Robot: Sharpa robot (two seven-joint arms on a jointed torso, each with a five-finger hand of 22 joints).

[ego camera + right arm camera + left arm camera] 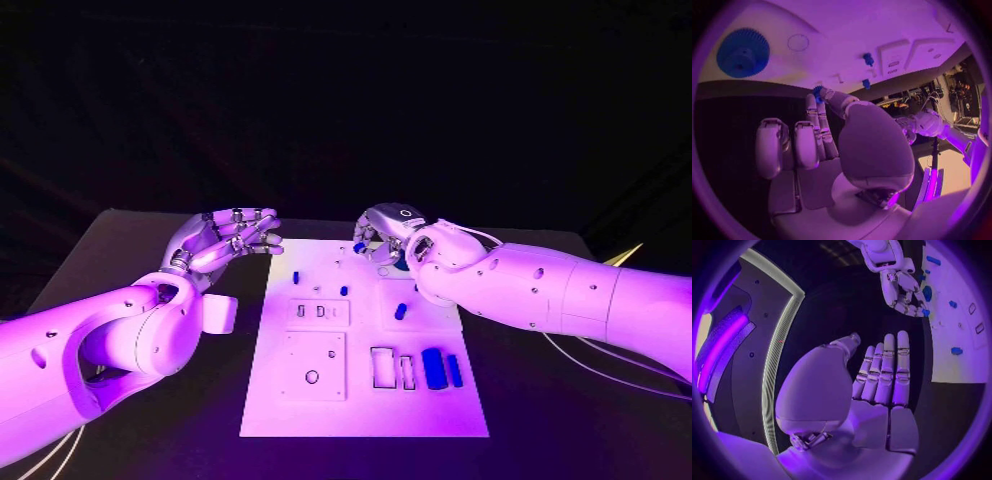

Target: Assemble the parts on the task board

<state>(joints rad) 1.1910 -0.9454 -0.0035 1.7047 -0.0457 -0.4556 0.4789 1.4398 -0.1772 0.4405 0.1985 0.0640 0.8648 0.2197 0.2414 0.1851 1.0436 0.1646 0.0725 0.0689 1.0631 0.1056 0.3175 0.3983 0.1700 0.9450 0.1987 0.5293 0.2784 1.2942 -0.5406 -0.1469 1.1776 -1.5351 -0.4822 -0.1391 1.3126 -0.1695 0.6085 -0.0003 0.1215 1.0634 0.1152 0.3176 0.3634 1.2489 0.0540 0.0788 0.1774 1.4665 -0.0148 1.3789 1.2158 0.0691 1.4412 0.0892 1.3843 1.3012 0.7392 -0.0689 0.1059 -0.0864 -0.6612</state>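
The white task board [361,400] lies mid-table. My right hand [389,235] hovers over its far edge and pinches a small blue toothed part [817,92] between thumb and fingertip; the same part [359,247] shows under the hand in the head view. A large blue gear [743,52] sits on the board under that hand. My left hand [231,238] is raised just left of the board's far corner, palm inward, fingers [882,372] close together, holding nothing. Small blue pegs [296,277] and blue blocks [433,366] stand on the board.
A white block [219,314] by the board's left side is part of my left arm. The board has recessed plates [315,364] and slots [384,366]. Black table surface surrounds the board on all sides.
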